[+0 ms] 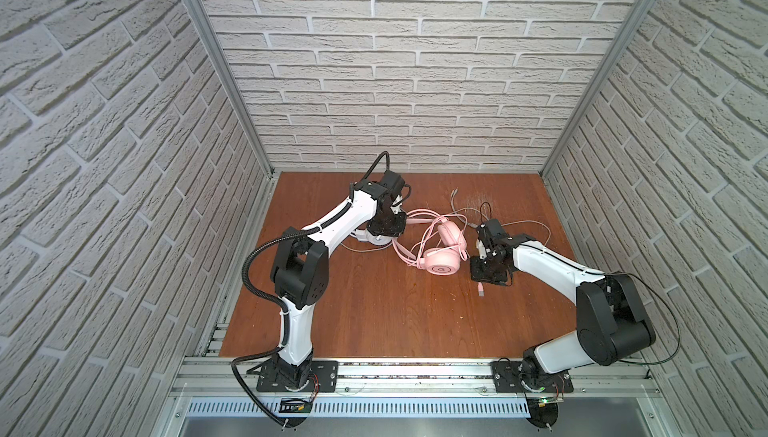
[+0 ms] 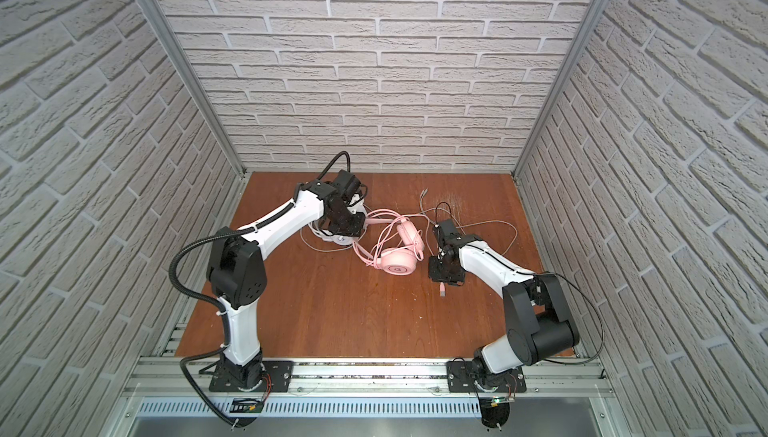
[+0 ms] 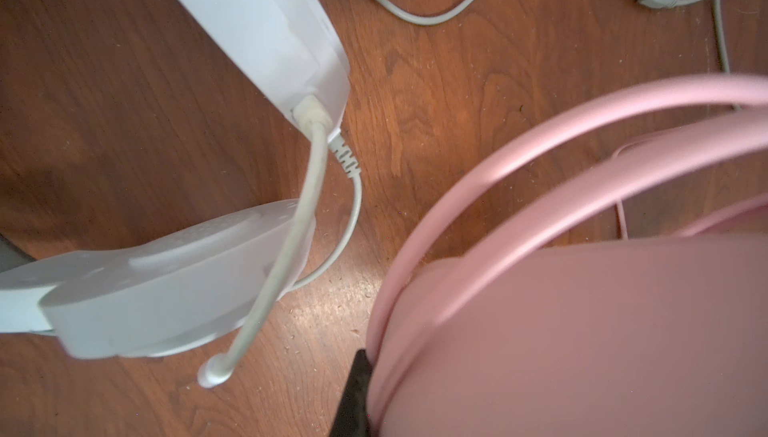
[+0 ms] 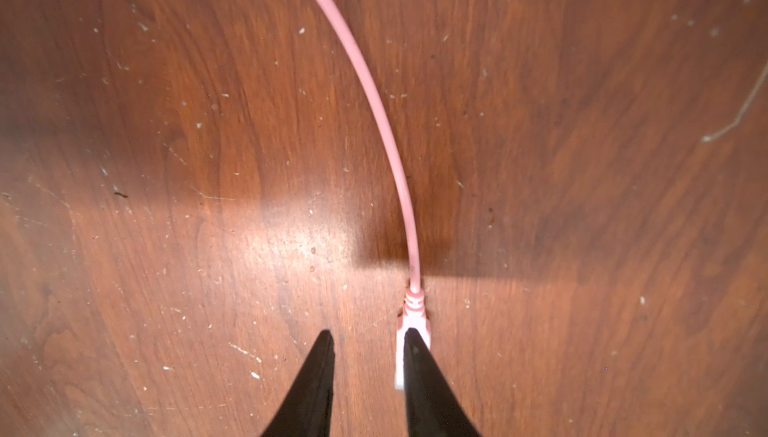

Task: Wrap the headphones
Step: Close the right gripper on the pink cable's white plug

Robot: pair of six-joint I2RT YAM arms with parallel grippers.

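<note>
Headsets crowd the tabletop's (image 1: 374, 310) far half; right end effector (image 4: 368, 337) parted, left clamps pink headset (image 3: 582, 331).

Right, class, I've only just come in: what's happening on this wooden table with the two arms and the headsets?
The left claw is shut on the pink padded over-ear headset, beside the white plastic headset. The right claw stands open over the pink cord's plug, which lies on the brown wooden table against one finger. The pink cord trails loose, and the grey cord sprawls behind, so neither is wrapped.
</note>
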